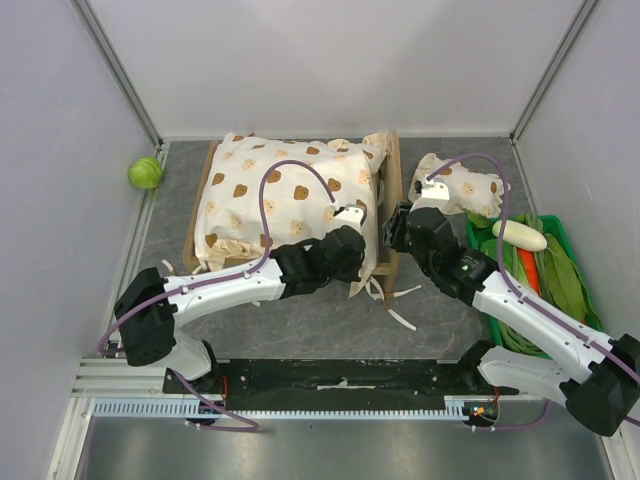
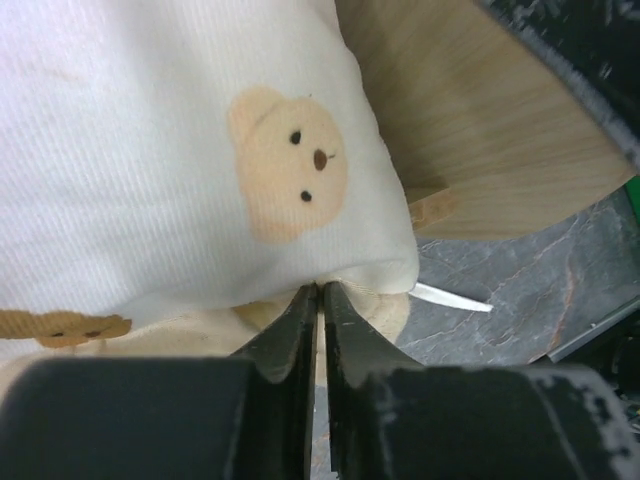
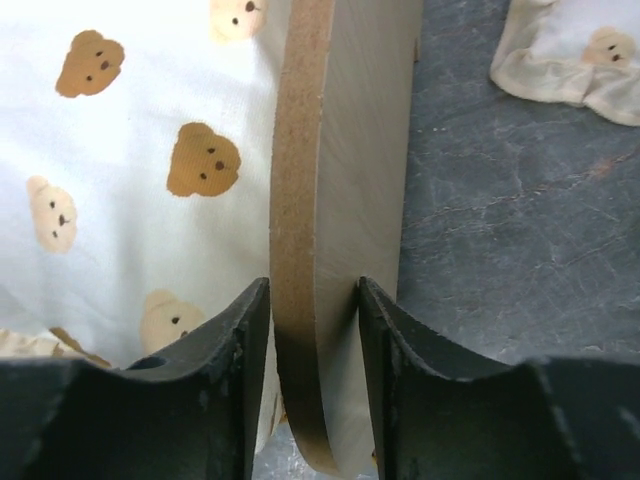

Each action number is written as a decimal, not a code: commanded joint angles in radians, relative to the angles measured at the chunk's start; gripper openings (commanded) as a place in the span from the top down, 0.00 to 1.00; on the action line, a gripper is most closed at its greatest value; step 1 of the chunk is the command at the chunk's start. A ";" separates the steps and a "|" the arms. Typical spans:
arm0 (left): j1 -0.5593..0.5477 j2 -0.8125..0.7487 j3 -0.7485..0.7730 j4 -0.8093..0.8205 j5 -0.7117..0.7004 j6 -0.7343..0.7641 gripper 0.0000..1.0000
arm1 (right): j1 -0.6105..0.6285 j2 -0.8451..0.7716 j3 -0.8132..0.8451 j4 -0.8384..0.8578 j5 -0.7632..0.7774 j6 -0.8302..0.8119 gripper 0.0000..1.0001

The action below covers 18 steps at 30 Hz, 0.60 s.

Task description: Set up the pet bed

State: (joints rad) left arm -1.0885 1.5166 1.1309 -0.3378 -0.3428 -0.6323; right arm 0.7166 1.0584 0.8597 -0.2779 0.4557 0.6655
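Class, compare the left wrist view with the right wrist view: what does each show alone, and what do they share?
Left wrist only: the left claw pinched on the cushion corner, a white tie on the table. Right wrist only: the right claw astride the pet bed at its wooden end board, the small pillow beyond. Both: bear-print cushion, bed wood, grey table.

left arm [image 1: 225, 287] extended | left fingers [image 2: 293, 335] nearly together | right arm [image 1: 520, 305] extended | right fingers [image 3: 238, 350] apart
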 commanded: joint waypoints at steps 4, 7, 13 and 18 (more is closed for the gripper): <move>0.028 -0.024 0.081 -0.007 -0.001 0.020 0.98 | 0.018 -0.060 0.045 0.007 -0.103 -0.052 0.33; 0.059 -0.061 0.078 -0.007 0.039 0.025 0.98 | 0.018 -0.089 0.079 -0.049 -0.065 -0.096 0.23; 0.163 -0.124 0.063 -0.013 0.174 0.043 0.98 | 0.018 -0.223 0.117 -0.142 -0.022 -0.201 0.20; 0.236 -0.164 0.041 -0.001 0.266 0.062 0.98 | 0.018 -0.316 0.119 -0.164 -0.271 -0.316 0.30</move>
State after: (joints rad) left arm -0.8982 1.4033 1.1698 -0.3668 -0.1726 -0.6186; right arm 0.7311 0.8028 0.9352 -0.4026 0.3622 0.4686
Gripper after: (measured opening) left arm 0.023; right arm 0.732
